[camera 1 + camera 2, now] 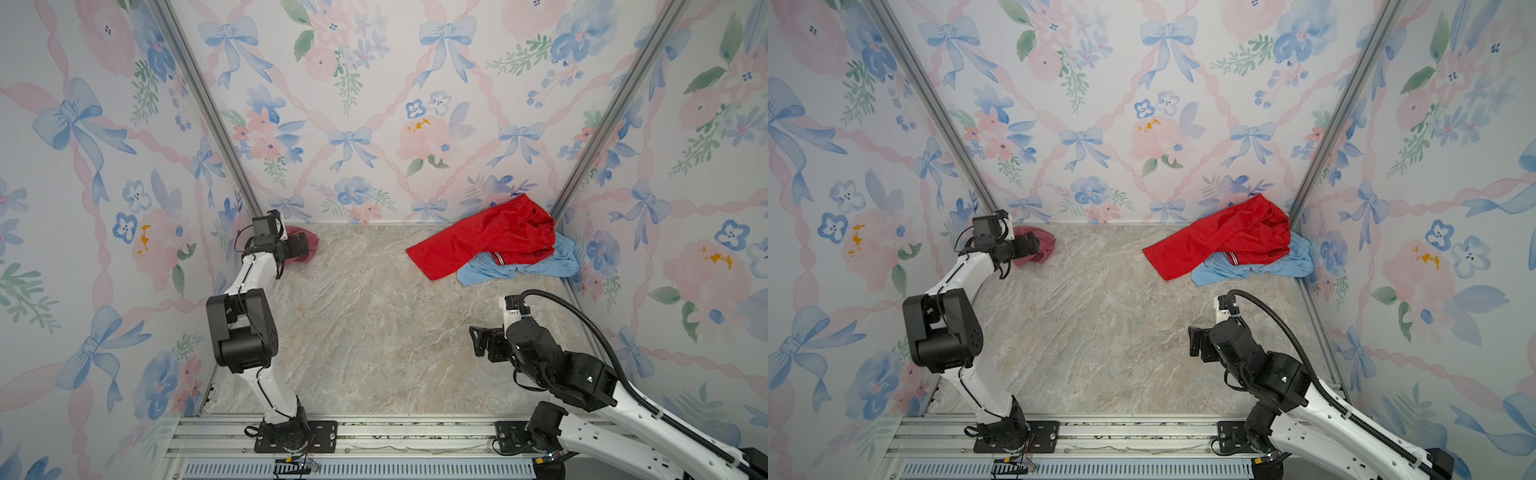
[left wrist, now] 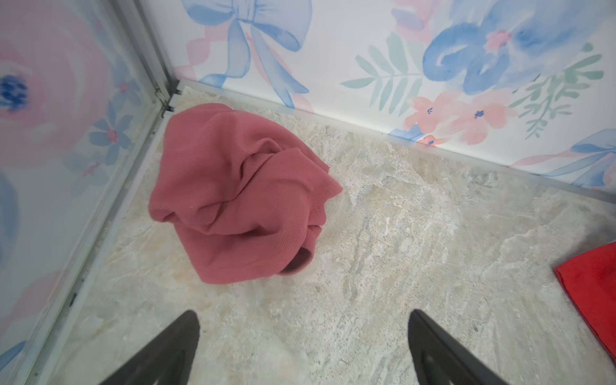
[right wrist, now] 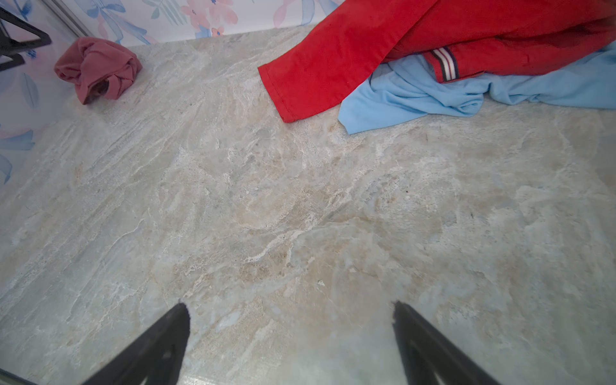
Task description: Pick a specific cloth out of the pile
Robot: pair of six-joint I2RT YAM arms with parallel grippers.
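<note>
The cloth (image 2: 240,193), a small dusty rose-maroon bundle, lies crumpled on the table in the far left corner, also visible in both top views (image 1: 311,241) (image 1: 1047,245) and the right wrist view (image 3: 100,66). My left gripper (image 2: 303,315) hovers just short of it, open, with only bare table between its fingers (image 1: 302,248) (image 1: 1030,246). The pile sits in the far right corner: a bright red garment (image 1: 490,237) (image 1: 1225,239) (image 3: 400,43) with striped trim over a light blue one (image 1: 540,266) (image 3: 433,90). My right gripper (image 3: 290,306) (image 1: 478,340) is open and empty, near the front right.
Floral walls close the table (image 1: 374,324) on three sides, with metal corner posts (image 1: 208,108) at the back. The cloth lies close to the left wall and post. A corner of the red garment (image 2: 593,286) shows in the left wrist view.
</note>
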